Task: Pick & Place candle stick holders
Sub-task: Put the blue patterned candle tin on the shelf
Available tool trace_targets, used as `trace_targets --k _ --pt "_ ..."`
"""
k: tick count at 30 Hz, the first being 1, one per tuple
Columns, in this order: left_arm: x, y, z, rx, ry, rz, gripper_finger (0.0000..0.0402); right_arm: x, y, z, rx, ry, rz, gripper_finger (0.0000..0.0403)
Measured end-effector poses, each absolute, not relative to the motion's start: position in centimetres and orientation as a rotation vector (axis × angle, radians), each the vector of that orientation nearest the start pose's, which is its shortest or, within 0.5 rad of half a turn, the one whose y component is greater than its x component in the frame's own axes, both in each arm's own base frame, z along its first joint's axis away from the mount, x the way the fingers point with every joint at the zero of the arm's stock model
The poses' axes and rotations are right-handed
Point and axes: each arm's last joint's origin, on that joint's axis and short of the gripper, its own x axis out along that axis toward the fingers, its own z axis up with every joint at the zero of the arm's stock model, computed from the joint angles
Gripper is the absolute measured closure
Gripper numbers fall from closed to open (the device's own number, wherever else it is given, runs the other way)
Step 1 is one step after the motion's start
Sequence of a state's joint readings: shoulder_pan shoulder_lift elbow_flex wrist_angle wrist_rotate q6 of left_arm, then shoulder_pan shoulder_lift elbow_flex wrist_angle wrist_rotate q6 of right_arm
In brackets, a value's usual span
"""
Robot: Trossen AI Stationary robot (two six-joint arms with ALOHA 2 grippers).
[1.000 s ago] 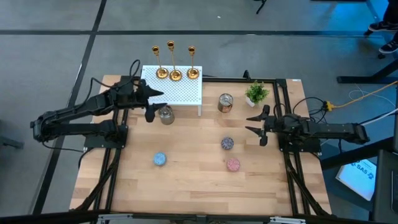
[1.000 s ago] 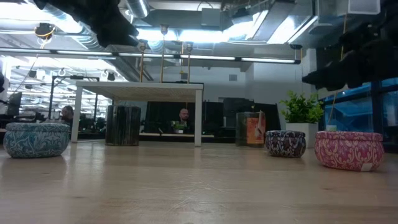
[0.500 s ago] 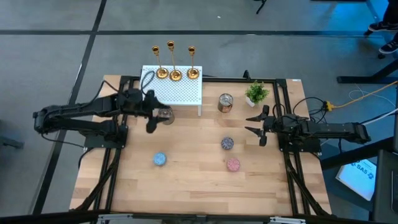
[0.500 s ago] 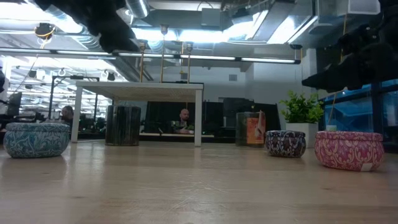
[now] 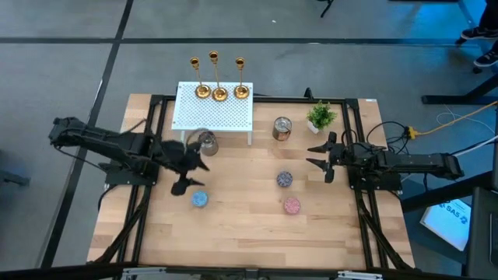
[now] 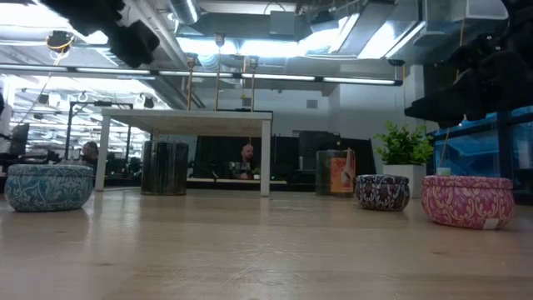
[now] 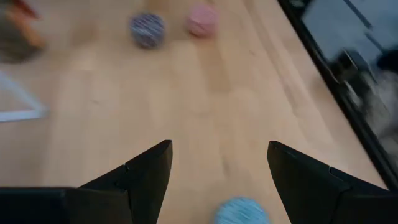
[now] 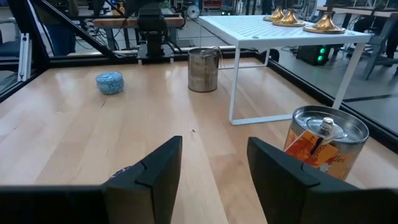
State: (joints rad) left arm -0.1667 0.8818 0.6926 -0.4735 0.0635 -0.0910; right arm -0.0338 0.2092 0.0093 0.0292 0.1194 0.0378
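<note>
While the three candle stick holders (image 5: 219, 92) stand untouched on the white shelf (image 5: 214, 117), the left gripper (image 5: 187, 175), fingers spread and empty, is best raised above shelf height before one stem is approached.

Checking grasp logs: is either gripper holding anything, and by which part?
Nothing is held. The left gripper and right gripper are both open and empty.

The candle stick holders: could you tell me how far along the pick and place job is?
Nothing looks done: all three candle stick holders stand on the white rack. Nothing is in hand; the left gripper hangs open and empty above the blue tin, the right gripper waits open. All three picks remain.
</note>
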Motion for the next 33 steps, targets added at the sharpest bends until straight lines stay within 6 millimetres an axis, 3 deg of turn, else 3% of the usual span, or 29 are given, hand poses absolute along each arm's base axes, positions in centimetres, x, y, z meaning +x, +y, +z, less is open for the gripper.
trace_targets --k 9,17,21,33 --pt "19.0 -6.4 23.6 -0.133 0.850 -0.224 0.0121 10.9 -0.7 15.2 0.030 0.168 -0.156 0.0217" --pt "19.5 -8.4 20.8 -0.037 1.017 -0.239 0.0094 10.9 -0.7 15.2 0.030 0.168 -0.156 0.0217" --pt "19.3 -9.0 19.6 0.044 1.098 -0.192 0.0089 10.9 -0.7 15.2 0.030 0.168 -0.156 0.0217" --pt "20.0 -9.1 18.1 0.029 1.154 -0.081 0.0071 10.9 -0.7 15.2 0.030 0.167 -0.157 0.0217"
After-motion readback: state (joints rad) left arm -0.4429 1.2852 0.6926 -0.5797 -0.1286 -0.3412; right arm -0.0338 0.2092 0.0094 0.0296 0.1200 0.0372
